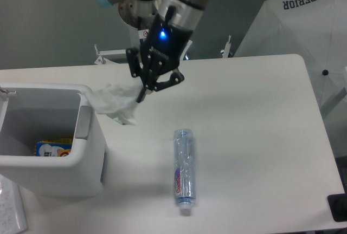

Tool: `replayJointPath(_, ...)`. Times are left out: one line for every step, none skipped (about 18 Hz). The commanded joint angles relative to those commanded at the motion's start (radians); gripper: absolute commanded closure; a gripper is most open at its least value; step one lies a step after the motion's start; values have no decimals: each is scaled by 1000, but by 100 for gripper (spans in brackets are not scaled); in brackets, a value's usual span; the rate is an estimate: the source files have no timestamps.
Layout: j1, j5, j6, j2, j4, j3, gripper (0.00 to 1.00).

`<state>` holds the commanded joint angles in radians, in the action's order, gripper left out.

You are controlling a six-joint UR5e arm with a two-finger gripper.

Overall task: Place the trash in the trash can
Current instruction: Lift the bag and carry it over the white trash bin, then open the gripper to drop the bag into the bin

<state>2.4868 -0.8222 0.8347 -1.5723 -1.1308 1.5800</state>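
My gripper [142,96] hangs from the arm at the top centre, shut on a crumpled whitish plastic scrap [115,103]. The scrap dangles to the left of the fingertips, just above and beside the right rim of the trash can. The trash can [43,89] is a white rectangular bin at the left with a grey side handle [84,121]. A slim clear plastic bottle [184,170] with a blue-and-red label lies on its side on the table, cap toward the front edge, well below and to the right of the gripper.
A yellow-and-blue printed packet [53,149] lies inside the bin. A white sheet [11,209] sits at the front left corner. A white fabric object marked SUPERIOR [303,28] stands beyond the table's right edge. A dark object [339,207] is at the bottom right.
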Motion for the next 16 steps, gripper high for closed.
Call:
replayJointPath(-21, 0, -26, 5, 25, 0, 100)
replayJointPath(-41, 0, -52, 6, 51, 0, 100)
replayJointPath(-60, 0, -75, 5, 78, 3, 100)
replayJointPath(-77, 0, -91, 0, 98, 5, 100)
replayJointPath(-94, 0, -95, -5, 114, 6, 100)
replayJointPath(-112, -2, -95, -11, 118, 8, 100)
replayJointPath(-135, -3, -94, -23, 118, 9, 94)
replayJointPath(-153, -3, -91, -29, 120, 12, 83)
replayJointPath(-169, -5, -88, -34, 121, 21, 66)
replayJointPath(-176, -6, -86, -40, 123, 35, 26)
replayJointPath(-180, -8, -86, -41, 126, 46, 4)
replayJointPath(-180, -8, -89, -44, 132, 54, 0)
replayJointPath(-180, -8, -92, -48, 137, 60, 0)
replayJointPath(-180, -9, -94, -52, 138, 61, 0)
replayJointPath(-180, -11, -94, -54, 138, 63, 0)
replayJointPath(-180, -11, -94, -55, 138, 61, 0)
